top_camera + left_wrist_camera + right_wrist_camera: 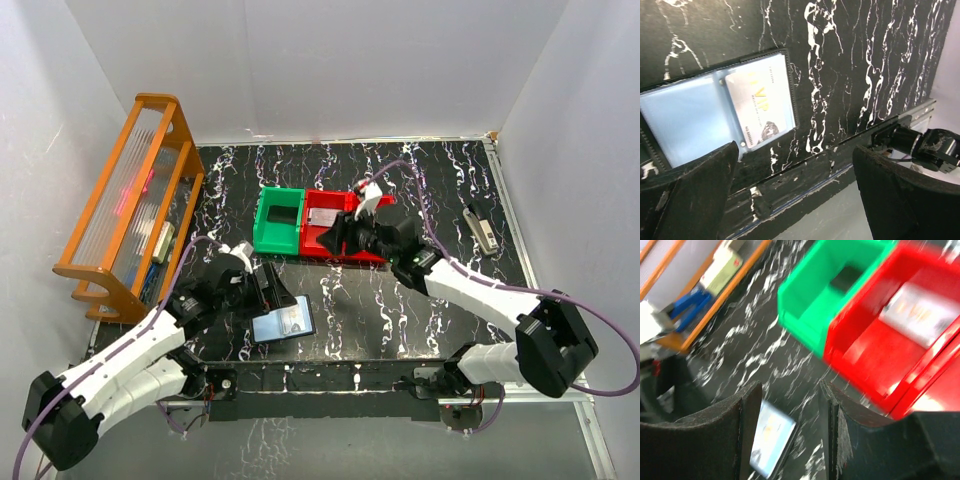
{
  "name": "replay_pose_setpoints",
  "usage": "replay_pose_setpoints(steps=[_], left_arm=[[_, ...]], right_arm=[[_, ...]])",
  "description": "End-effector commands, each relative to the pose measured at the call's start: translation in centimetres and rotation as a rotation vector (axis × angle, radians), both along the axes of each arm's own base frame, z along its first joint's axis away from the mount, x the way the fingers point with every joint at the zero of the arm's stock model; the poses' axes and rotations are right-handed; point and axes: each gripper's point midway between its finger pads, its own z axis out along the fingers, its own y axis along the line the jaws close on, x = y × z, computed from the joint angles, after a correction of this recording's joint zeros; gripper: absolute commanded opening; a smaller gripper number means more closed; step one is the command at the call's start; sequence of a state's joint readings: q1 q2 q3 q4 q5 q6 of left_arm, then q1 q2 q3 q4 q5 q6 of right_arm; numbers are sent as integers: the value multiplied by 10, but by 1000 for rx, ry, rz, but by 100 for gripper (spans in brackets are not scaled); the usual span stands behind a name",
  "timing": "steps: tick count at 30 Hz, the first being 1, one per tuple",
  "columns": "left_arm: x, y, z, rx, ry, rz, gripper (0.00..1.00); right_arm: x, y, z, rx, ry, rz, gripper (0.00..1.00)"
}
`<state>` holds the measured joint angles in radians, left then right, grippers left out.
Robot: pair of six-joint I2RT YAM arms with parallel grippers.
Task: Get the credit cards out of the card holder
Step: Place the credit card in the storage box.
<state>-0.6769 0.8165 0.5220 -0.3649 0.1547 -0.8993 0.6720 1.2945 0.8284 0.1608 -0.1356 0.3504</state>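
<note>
Card holder (283,323) lies open on the black marbled tabletop (400,310), near the front edge and left of centre. Its light-blue panels face up, with a white card (757,107) tucked in the right one. Left gripper (268,288) hovers just above it, fingers wide apart and empty. Straight back from the holder, a green bin (262,225) holds a black card (284,214). The adjoining red bin (865,360) holds a pale card (920,312). Right gripper (332,238) hangs over the red bin, fingers parted, holding nothing.

A pale credit card (758,107) in the card holder (685,120), at the left wrist view's left, bore gold letters "VIP"; its smaller print was unreadable.
</note>
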Motion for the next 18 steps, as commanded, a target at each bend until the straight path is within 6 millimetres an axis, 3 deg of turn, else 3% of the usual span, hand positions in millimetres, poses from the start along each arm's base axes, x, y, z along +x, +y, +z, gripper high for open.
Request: replay_pose_setpoints(steps=[1,10,18], left_arm=[[-2,-24,5,-130,29,-37,95],[-8,-19,-13,-140,83,15,91],[-8,-15,-20,-132,92,42,91]], right_arm=[[-51,16,-26,237,348,82,47],[-94,12,-72,288,552,101,49],[-113,28,-94,250,600,132,54]])
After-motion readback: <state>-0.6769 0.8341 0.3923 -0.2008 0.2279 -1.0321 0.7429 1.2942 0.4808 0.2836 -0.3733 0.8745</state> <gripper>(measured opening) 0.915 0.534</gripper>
